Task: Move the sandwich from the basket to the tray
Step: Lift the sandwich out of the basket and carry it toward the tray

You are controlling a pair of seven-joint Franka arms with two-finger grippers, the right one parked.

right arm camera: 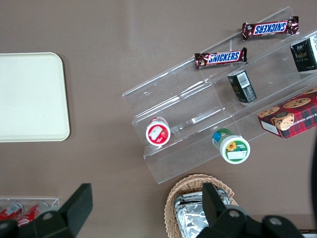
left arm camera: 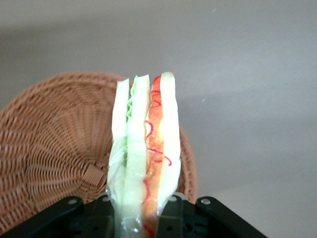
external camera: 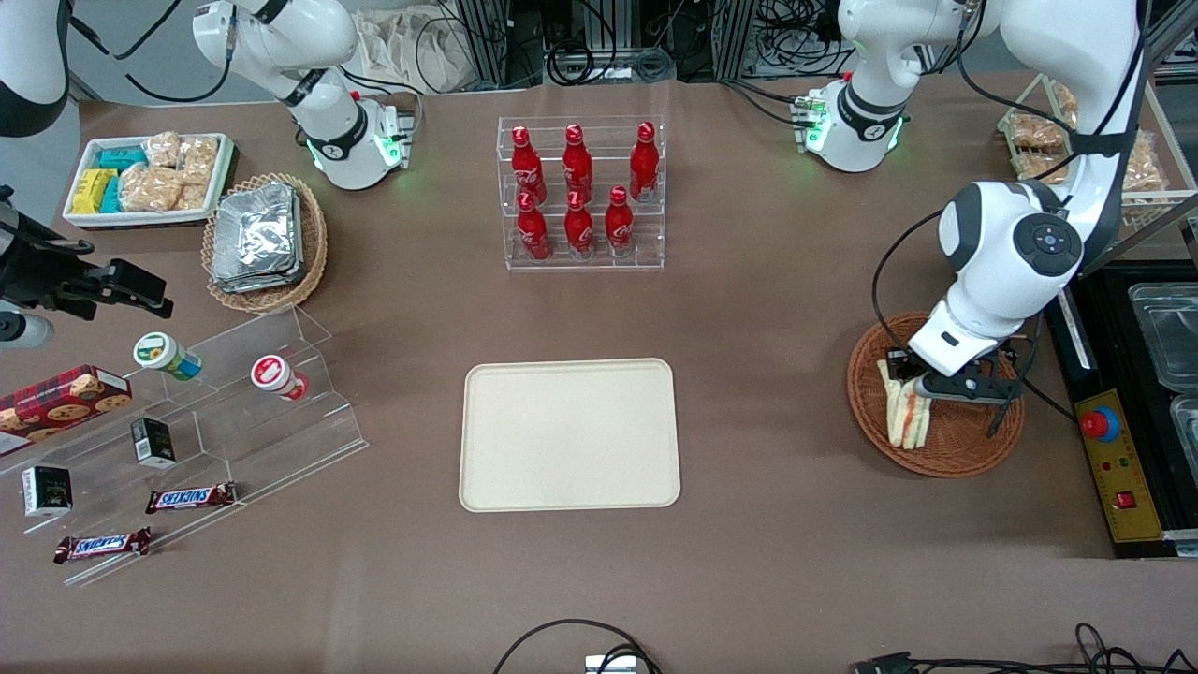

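The sandwich (external camera: 904,412) (left arm camera: 144,148), a pale bread wedge with green and orange-red filling in clear wrap, stands on edge over the reddish-brown wicker basket (external camera: 955,438) (left arm camera: 54,148) at the working arm's end of the table. My gripper (external camera: 922,386) (left arm camera: 141,218) is shut on the sandwich, its black fingers (left arm camera: 183,215) pressing both bread faces. Whether the sandwich still touches the basket floor I cannot tell. The cream tray (external camera: 569,434) (right arm camera: 29,96) lies flat mid-table, toward the parked arm from the basket, with nothing on it.
A clear rack of red bottles (external camera: 580,192) stands farther from the front camera than the tray. Toward the parked arm's end are a tan basket of foil packets (external camera: 264,241), a white snack bin (external camera: 148,178) and an acrylic shelf (external camera: 201,421) with snacks.
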